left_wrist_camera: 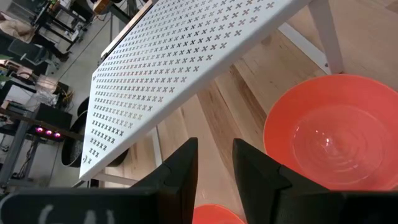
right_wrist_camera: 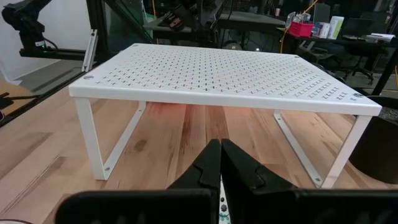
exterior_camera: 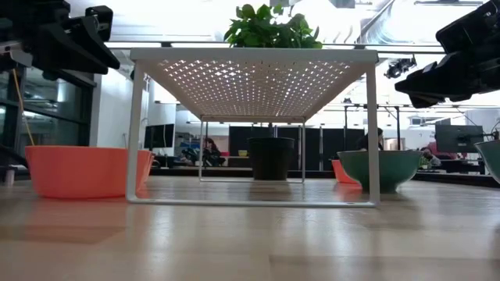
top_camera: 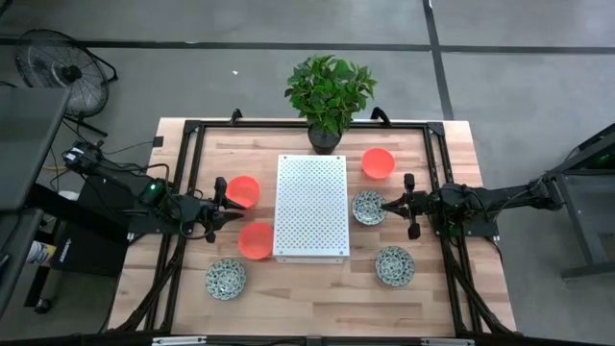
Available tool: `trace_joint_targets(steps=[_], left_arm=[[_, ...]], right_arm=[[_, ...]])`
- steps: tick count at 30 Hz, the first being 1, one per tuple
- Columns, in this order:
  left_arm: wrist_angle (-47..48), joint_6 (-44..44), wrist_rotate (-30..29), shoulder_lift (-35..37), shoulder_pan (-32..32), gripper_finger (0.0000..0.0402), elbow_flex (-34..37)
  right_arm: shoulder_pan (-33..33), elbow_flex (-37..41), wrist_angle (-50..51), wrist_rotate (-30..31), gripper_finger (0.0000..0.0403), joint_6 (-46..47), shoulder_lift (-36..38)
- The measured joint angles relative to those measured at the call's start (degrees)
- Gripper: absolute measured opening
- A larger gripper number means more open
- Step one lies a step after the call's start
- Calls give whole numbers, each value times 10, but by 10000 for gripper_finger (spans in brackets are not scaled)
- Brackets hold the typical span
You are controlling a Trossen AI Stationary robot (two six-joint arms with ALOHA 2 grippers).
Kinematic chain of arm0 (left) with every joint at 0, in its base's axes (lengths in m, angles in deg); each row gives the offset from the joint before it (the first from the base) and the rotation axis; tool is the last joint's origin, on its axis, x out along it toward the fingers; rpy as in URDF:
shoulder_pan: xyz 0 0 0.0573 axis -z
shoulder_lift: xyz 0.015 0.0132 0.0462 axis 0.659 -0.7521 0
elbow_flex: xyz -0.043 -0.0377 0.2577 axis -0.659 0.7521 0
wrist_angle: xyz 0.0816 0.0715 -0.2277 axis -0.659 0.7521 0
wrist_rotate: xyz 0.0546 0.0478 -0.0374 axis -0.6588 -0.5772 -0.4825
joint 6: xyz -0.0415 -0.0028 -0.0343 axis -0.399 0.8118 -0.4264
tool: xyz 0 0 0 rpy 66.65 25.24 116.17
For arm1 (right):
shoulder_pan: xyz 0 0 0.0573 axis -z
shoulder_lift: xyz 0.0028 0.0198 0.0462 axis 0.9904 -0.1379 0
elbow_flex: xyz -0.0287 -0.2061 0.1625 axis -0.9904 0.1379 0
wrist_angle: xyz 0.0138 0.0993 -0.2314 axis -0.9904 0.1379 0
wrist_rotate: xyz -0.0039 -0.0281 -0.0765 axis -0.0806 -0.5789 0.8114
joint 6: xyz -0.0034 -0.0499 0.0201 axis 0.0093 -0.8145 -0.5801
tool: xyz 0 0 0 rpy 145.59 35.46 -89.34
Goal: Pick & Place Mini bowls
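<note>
Three orange mini bowls [top_camera: 242,191], [top_camera: 255,240], [top_camera: 378,162] and three white, dark-patterned ones [top_camera: 368,208], [top_camera: 225,279], [top_camera: 394,265] stand on their bases on the wooden table around a white perforated shelf [top_camera: 310,207]. My left gripper [top_camera: 232,213] hangs open above the table between the two left orange bowls, one of which shows large in its wrist view [left_wrist_camera: 336,134]. Nothing is between its fingers [left_wrist_camera: 186,163]. My right gripper [top_camera: 386,204] is shut and held level just above the right rim of the nearest patterned bowl, pointing at the shelf [right_wrist_camera: 224,78].
A potted plant [top_camera: 330,96] stands at the far edge behind the shelf. The shelf stands on thin legs [exterior_camera: 134,133], with open room beneath it. A black frame [top_camera: 192,130] runs around the table's edges. Bare wood [top_camera: 312,288] lies near the front.
</note>
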Motion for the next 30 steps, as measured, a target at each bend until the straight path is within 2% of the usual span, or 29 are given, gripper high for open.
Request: trace_joint_targets(steps=[4, 8, 12, 20, 24, 30], left_arm=[[0, 0, 0, 0, 0, 95, 0], [-1, 0, -4, 0, 0, 95, 0], [0, 1, 8, 0, 0, 95, 0], [-37, 37, 13, 14, 0, 95, 0], [-41, 30, 57, 66, 0, 95, 0], [-22, -16, 44, 197, 0, 95, 0]], right_arm=[[0, 0, 0, 0, 0, -8, 0], [0, 0, 0, 5, 0, -125, 0], [0, 0, -2, 6, 0, -200, 0], [0, 0, -73, 17, 0, -188, 0], [0, 0, -91, 16, 0, -186, 0], [0, 0, -95, 13, 0, -187, 0]])
